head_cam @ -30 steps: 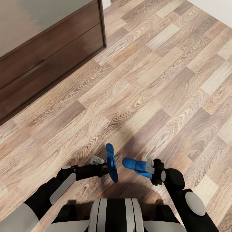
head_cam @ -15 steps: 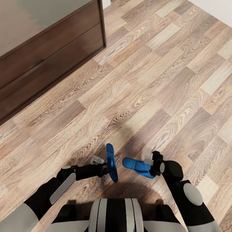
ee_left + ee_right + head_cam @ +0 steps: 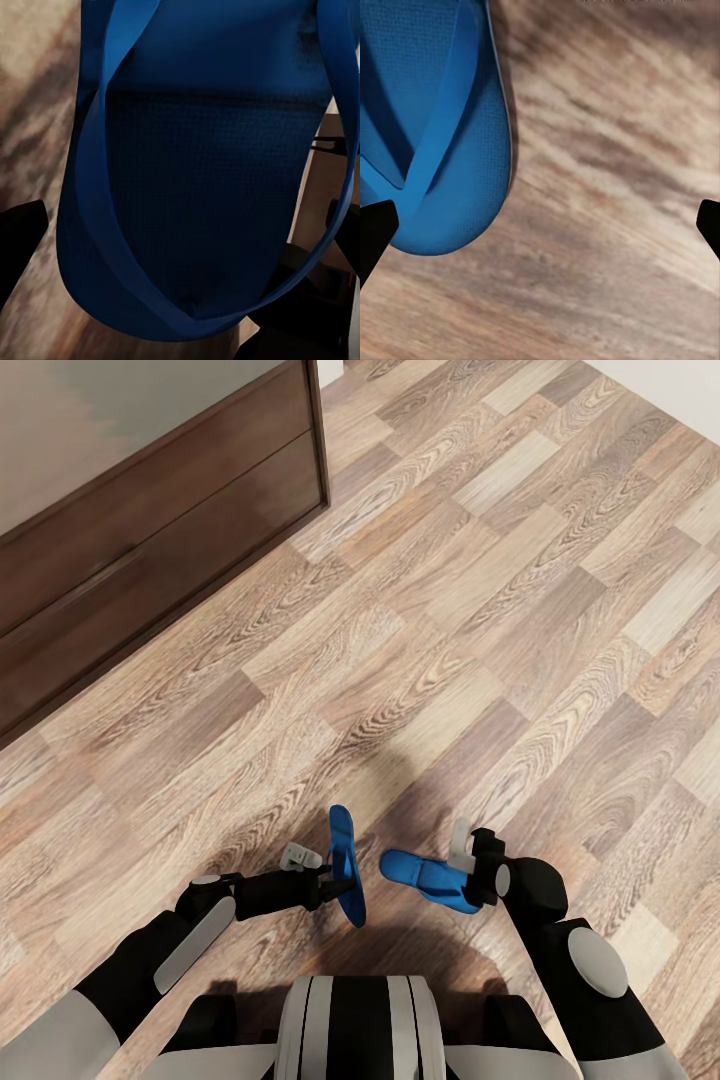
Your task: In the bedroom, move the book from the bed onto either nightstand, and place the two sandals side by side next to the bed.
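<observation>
One bright blue sandal hangs low over the wood-plank floor and another lies on it in front of my trunk. My left gripper (image 3: 333,882) is shut on the left sandal (image 3: 345,850), which stands on its edge; up close, this sandal (image 3: 210,187) shows its sole and strap. The right sandal (image 3: 420,875) lies flat, its toe end by my right gripper (image 3: 462,863). This gripper (image 3: 540,240) stands open, its fingers wide apart, with the sandal's rounded end (image 3: 435,135) beside one fingertip. A drawer cabinet, dark-brown under a pale-grey top, stands at the upper left. The book and nightstand are out of view.
Wood-plank floor (image 3: 480,610) stretches from the drawer cabinet's corner (image 3: 318,470) to the right. A strip of white wall (image 3: 680,380) shows at the far upper right. My trunk (image 3: 355,1025) sits at the lower edge.
The right hand turned and drew back a little from the right sandal's toe end. The left arm and both sandals stayed in place.
</observation>
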